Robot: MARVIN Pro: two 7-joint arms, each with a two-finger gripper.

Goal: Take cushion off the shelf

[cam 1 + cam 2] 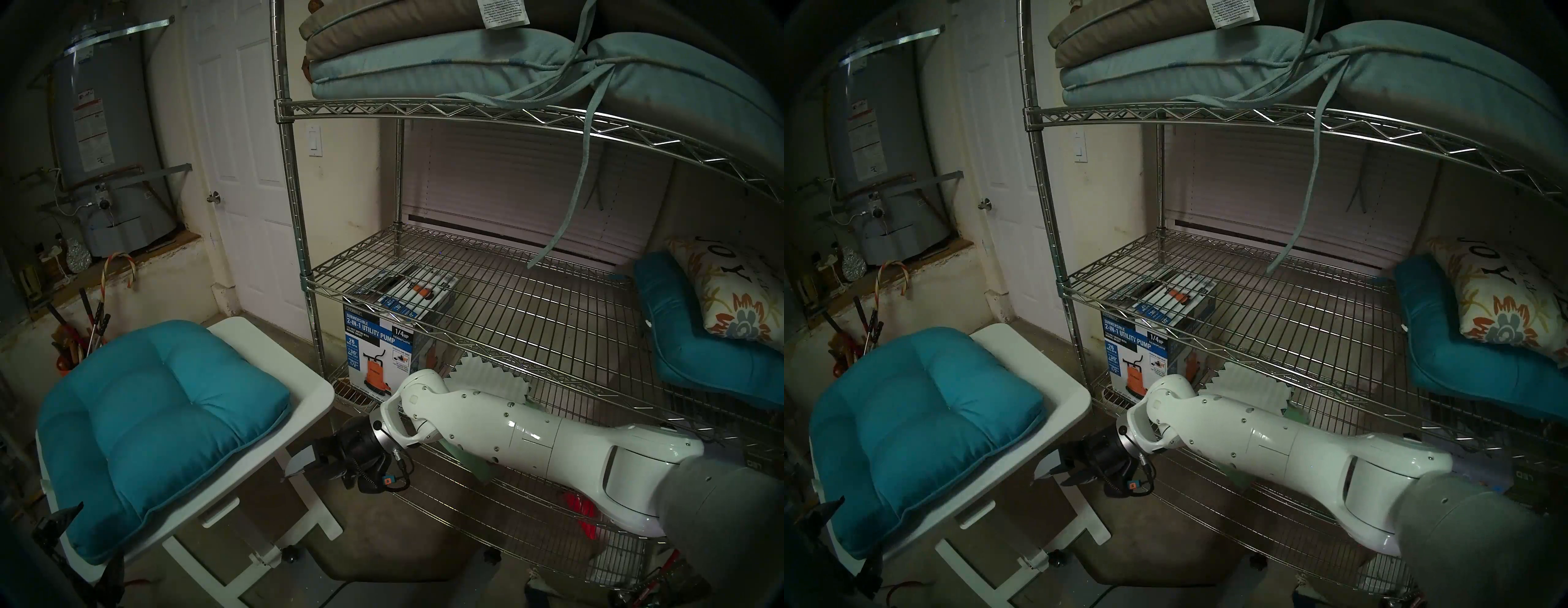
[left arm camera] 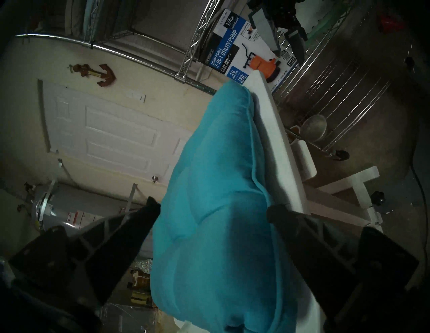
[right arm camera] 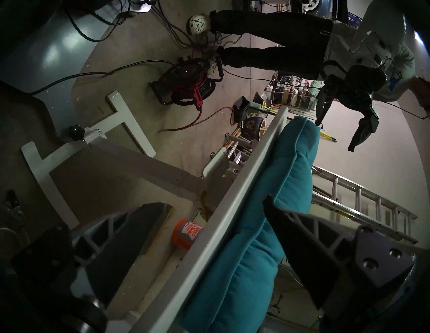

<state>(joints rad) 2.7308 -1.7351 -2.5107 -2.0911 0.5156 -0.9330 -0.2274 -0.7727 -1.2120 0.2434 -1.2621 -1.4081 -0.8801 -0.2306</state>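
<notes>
Teal cushion off the rack, on the white table

We see the flat teal-blue tufted cushion (image 1: 157, 429) lying on the white tilting table (image 1: 316, 392), both our left gripper (image 2: 213, 207) and right gripper (image 1: 303, 465) released; beyond, the chrome wire shelf (image 1: 509, 305) covers a box (image 1: 377, 344) reading "2-IN-1 UTILITY PUMP".

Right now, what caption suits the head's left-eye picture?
Flat teal tufted cushion lies on white table, off the chrome wire shelf; open right tool alongside.
</notes>
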